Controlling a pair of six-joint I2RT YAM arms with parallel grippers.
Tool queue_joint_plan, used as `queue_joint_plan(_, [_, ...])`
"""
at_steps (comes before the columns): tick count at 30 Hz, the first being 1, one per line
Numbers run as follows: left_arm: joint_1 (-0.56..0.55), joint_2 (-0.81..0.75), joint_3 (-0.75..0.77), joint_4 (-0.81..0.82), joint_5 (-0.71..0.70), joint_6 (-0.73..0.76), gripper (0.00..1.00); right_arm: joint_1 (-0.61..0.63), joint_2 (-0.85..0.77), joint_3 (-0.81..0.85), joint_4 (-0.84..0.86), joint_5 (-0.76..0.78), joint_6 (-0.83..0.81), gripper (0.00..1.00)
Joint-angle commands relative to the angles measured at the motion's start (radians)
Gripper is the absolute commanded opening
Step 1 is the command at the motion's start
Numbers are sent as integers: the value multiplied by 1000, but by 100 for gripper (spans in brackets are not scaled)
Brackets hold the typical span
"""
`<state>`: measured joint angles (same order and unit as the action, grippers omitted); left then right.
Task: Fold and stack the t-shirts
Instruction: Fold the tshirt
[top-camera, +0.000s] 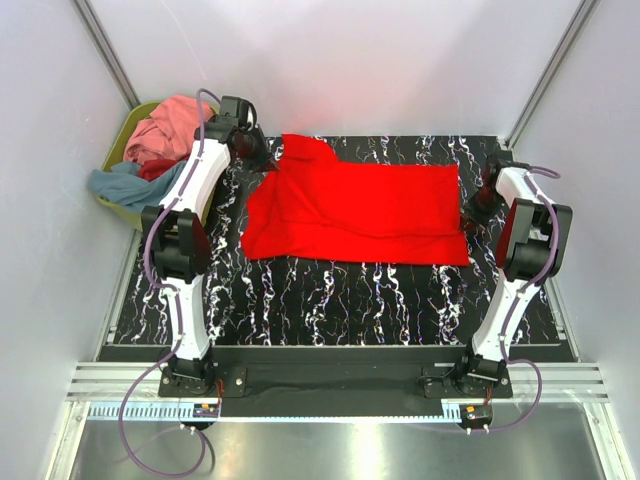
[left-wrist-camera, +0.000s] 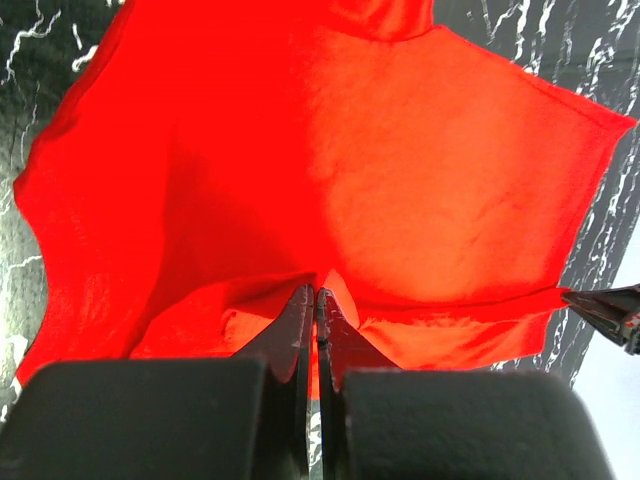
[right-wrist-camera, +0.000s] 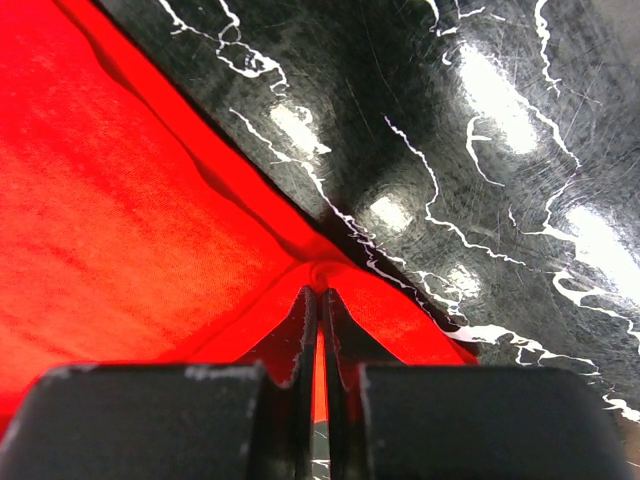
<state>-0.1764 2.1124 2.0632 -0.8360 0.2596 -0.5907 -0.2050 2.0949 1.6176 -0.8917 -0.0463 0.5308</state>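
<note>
A bright red t-shirt (top-camera: 355, 212) lies spread across the black marbled table (top-camera: 330, 295). My left gripper (top-camera: 268, 160) is at its far left corner, shut on a pinch of the red cloth (left-wrist-camera: 380, 190), which bunches up between the black fingers (left-wrist-camera: 296, 320). My right gripper (top-camera: 478, 208) is at the shirt's right edge, also shut on the red t-shirt (right-wrist-camera: 130, 210), its hem puckered at the fingertips (right-wrist-camera: 305, 305). The right gripper's tip shows at the right edge of the left wrist view. More t-shirts, pink (top-camera: 170, 125), grey-blue (top-camera: 125, 183) and red, are heaped at the far left.
An olive-green basket (top-camera: 118, 150) holding the heap of shirts stands off the table's far left corner, beside the left arm. White walls with metal posts close in the back and both sides. The arm bases stand on a rail at the near edge.
</note>
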Motion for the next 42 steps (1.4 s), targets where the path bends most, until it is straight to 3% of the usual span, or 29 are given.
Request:
queue_joint_plan(1, [6, 1, 66, 34, 24, 15, 0, -5, 7, 42, -15, -1, -8, 1])
queue_joint_plan(17, [20, 64, 94, 38, 13, 12, 2, -13, 62, 106, -19, -10, -2, 4])
queue_joint_plan(19, [20, 83, 109, 40, 9, 51, 10, -17, 66, 123, -21, 2, -17, 19])
queue_joint_plan(20, [20, 87, 120, 37, 3, 108, 17, -22, 73, 149, -23, 2, -23, 24])
queue_joint_plan(21, [20, 81, 120, 34, -32, 132, 27, -27, 73, 163, -23, -1, -34, 35])
queue_joint_plan(23, [17, 55, 94, -11, -83, 184, 36, -27, 42, 171, -30, 11, -71, 45])
queue_joint_plan(27, [15, -162, -145, -17, -163, 200, 74, -27, -96, 67, -18, 5, -95, 65])
queue_joint_plan(32, [15, -427, -534, 9, -90, 164, 69, -27, -298, -137, 8, -87, -81, 82])
queue_joint_plan(35, [17, -518, -735, 50, -51, 102, 69, -27, -412, -319, 54, -188, -55, 85])
queue_joint_plan(37, [21, -584, -863, 81, -40, 53, 70, -27, -462, -410, 112, -239, -36, 86])
queue_joint_plan(42, [67, -635, -997, 139, -2, 9, 68, -28, -555, -605, 207, -288, -22, 79])
